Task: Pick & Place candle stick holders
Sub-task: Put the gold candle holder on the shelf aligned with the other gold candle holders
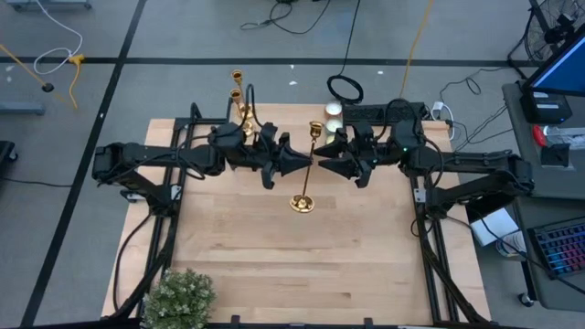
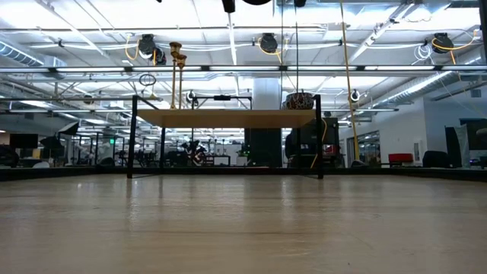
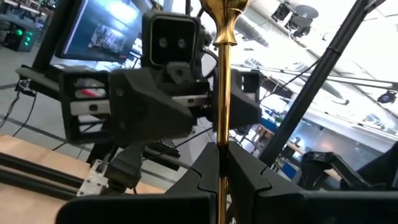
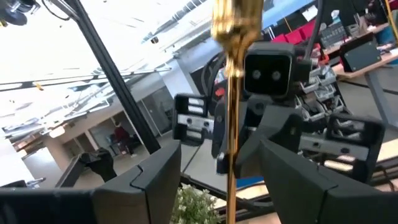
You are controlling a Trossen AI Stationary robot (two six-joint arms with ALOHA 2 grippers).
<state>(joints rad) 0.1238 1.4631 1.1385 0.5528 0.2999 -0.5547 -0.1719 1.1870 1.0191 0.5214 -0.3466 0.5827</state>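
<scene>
A gold candle stick holder (image 1: pixel 309 169) hangs above the middle of the table, cup (image 1: pixel 316 128) toward the far edge and round base (image 1: pixel 302 203) toward the near edge. My left gripper (image 1: pixel 303 165) comes from the left and is shut on its stem (image 3: pixel 222 93). My right gripper (image 1: pixel 323 165) faces it from the right, open, its fingers (image 4: pixel 155 180) on either side of the stem (image 4: pixel 231 143) without touching. Two more candle stick holders (image 1: pixel 243 102) stand upright at the far edge, left of middle, and show as gold stems (image 2: pixel 178 72) in the low view. My left gripper pinches the stem (image 3: pixel 222 138) about halfway along, between its two fingers (image 3: pixel 249 171). The fingers come roughly level from the table's left and lie across the stem. The holder is lifted clear of the table and leans, cup toward the far edge.
Small pale candles (image 1: pixel 334 114) and a black ring (image 1: pixel 345 89) sit at the far edge behind my right arm. A potted plant (image 1: pixel 178 297) stands at the near left corner. Black frame rails (image 1: pixel 430 238) run along the table's sides.
</scene>
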